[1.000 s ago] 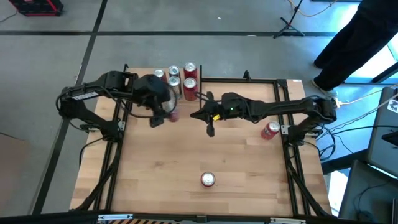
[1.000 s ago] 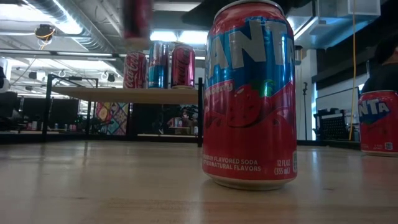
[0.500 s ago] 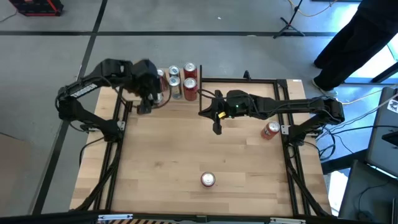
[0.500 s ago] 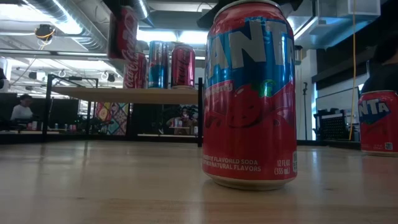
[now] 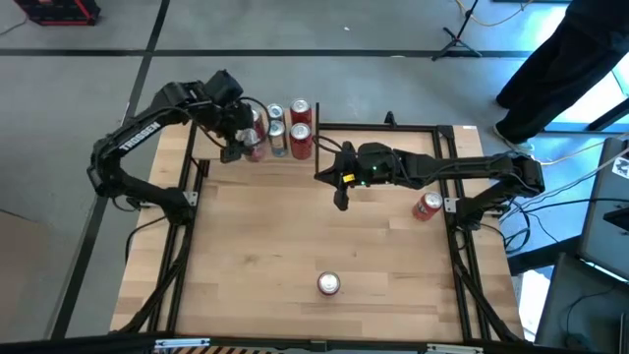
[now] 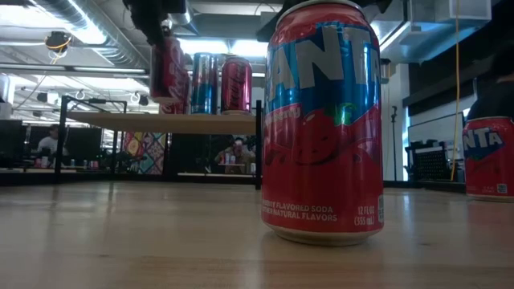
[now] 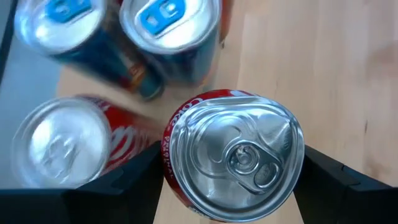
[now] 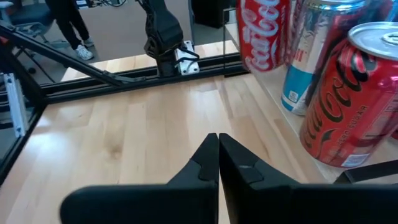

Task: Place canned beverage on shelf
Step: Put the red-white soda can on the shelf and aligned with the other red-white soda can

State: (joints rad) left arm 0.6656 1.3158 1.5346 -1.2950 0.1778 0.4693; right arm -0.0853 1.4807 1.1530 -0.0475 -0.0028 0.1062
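From overhead, my left gripper point(image 5: 239, 138) sits over the near left corner of the shelf point(image 5: 285, 157), pinching a red cola can point(image 5: 252, 144) just beside the cans point(image 5: 292, 126) already standing there; my right gripper point(image 5: 340, 198) hangs over the tabletop point(image 5: 256, 256) to the shelf's right, fingers pressed together on nothing. Two more cans stand well apart on the table, one point(image 5: 328, 284) near the front edge, one point(image 5: 427, 206) by the right arm. At table height I get what the top view cannot give: the held can point(image 6: 166, 68) is upright and hanging a little above the shelf board point(image 6: 161, 122), not resting on it, with the gripper point(image 6: 152, 16) above it; three shelf cans point(image 6: 217, 83) stand behind and right of it. A Fanta can point(image 6: 323, 120) fills the foreground, a second point(image 6: 488, 157) at the edge; people sit far back in the room. Left wrist camera alone shows the grip itself: dark fingers point(image 7: 339, 183) either side of the can's lid point(image 7: 234, 157), three other lids point(image 7: 168, 22) just beyond. Right wrist camera shows its fingertips point(image 8: 217, 155) shut tight, shelf cans point(image 8: 348, 93) off to one side, a person's legs beyond the table. Against the frames a second back, the left arm has carried the can from over the table onto the shelf corner; the right arm has pulled slightly away.
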